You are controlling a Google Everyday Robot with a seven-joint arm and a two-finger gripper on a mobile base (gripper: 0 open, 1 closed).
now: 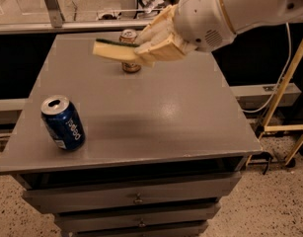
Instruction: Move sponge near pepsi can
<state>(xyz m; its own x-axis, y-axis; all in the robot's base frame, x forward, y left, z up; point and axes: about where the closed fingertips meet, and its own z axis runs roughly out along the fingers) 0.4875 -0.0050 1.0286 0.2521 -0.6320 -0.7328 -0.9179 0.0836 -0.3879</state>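
Camera view: sponge (114, 50) is a flat, longish rectangle w/ a wavy edge, thin dark green scrub layer on top, thicker pale yellow foam below; the foam looks soft and matte. It is held off the table, roughly level, left end sticking out free, right end inside the gripper (143, 53). The gripper's cream-coloured fingers (158, 36) are closed in on that right end from above and below, pinching it; nothing else is in its grip. Behind it the arm (230, 9) is a fat, smooth, white rounded shell w/ a thin tan ring, coming in from upper right. The sponge hangs over the back-centre part of the table (166, 112), in front of a gold-brown can (130, 35) in this view: the can's silver top shows above the sponge and its base below, middle hidden. Can't tell if sponge and that can touch. The pepsi can (62, 123) stands near the front-left corner, dark blue glossy metal cylinder, white lettering running down its side, silver top w/ open mouth; well apart from the sponge, diagonally across the top. The table top is flat grey, smooth w/ a dull sheen and a soft reflection near the centre, square-ish w/ straight edges. Below the top are stacked grey drawers (136, 199) w/ small metal knobs. Right of the table are a yellow frame (284, 88) and a white cable (284, 58). The floor (269, 201) is speckled, pale.
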